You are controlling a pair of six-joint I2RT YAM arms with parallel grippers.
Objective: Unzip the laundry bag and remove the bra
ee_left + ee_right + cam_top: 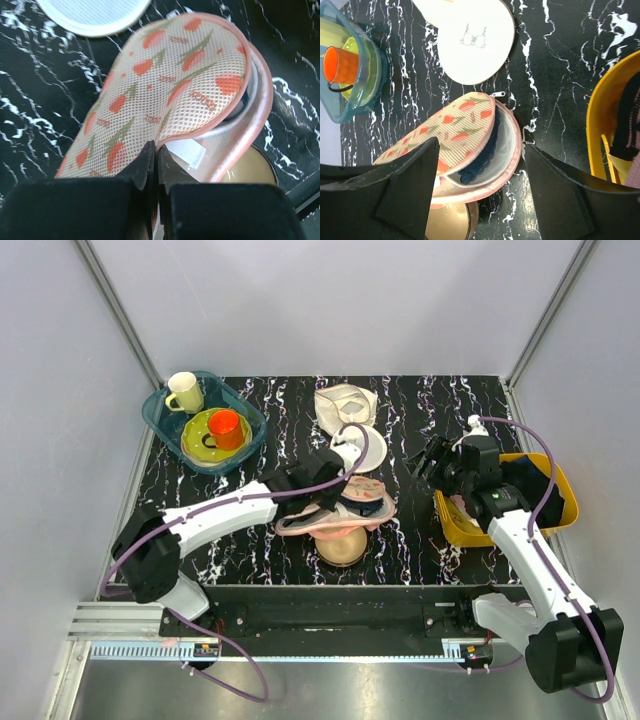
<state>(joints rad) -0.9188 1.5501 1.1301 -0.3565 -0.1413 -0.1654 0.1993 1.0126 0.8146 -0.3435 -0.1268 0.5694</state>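
Observation:
The salmon-pink laundry bag [318, 520] lies open at the table's middle, resting partly on a tan bowl [342, 545]. My left gripper [156, 150] is shut on the edge of the bag's top flap [165, 85] and holds it lifted. A dark navy lace bra [480, 160] shows inside, against the pale lining [507, 140]; it also shows in the top view [362, 505]. My right gripper [482, 145] is open and empty, hovering over the table between the bag and the yellow bin, to the bag's right in the top view [425, 465].
A round white mesh disc [368, 447] and beige cloth [345, 400] lie behind the bag. A teal tray [160, 415] with a cream mug, yellow dish and orange cup [226, 426] stands at the back left. A yellow bin [555, 480] of clothes is at the right.

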